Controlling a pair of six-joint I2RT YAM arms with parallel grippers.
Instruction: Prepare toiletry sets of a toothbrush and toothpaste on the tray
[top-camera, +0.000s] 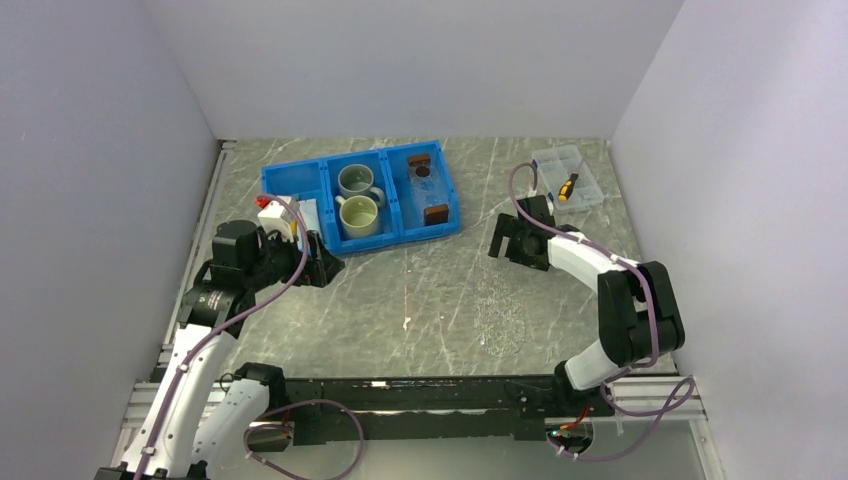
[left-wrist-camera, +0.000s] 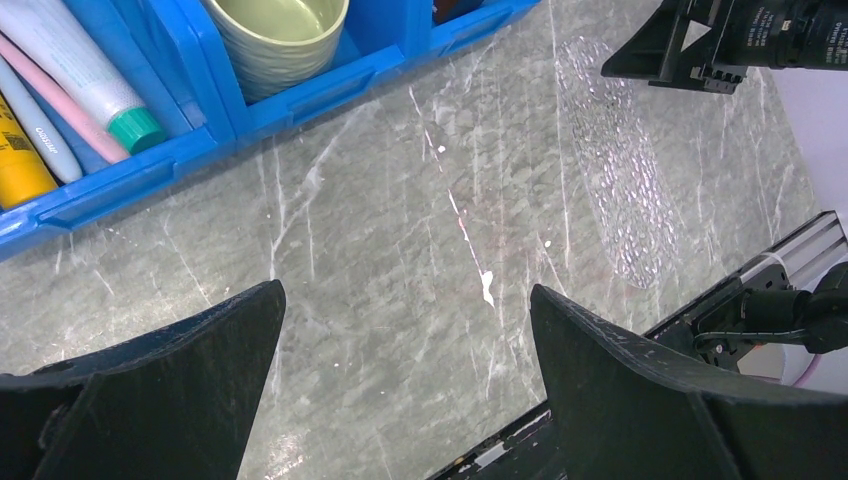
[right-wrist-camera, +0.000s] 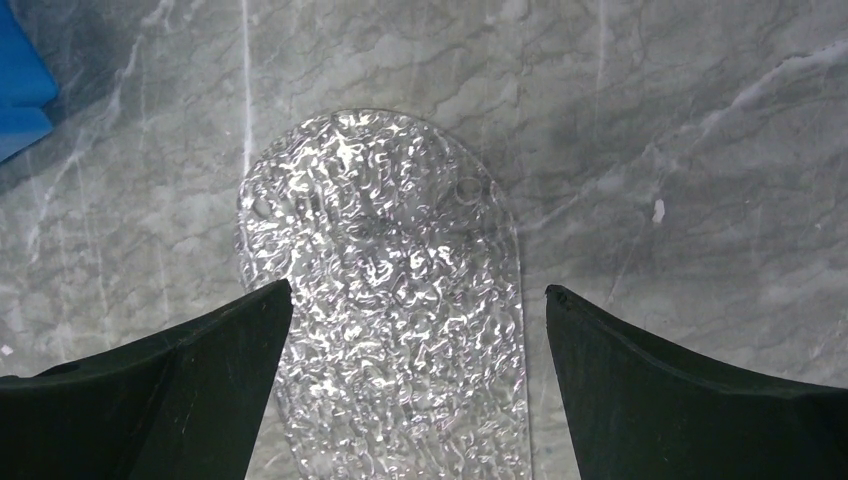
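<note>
Left gripper jaws wide, empty; only its wrist view shows toothpaste and toothbrush in blue bin ahead-left. Right gripper wide, empty, above clear dimpled oval sheet. Top view only: tray in bin compartment left of right gripper.

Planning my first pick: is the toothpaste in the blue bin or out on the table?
In the bin: the toothpaste lies inside the blue bin's left compartment, below its rim.
</note>
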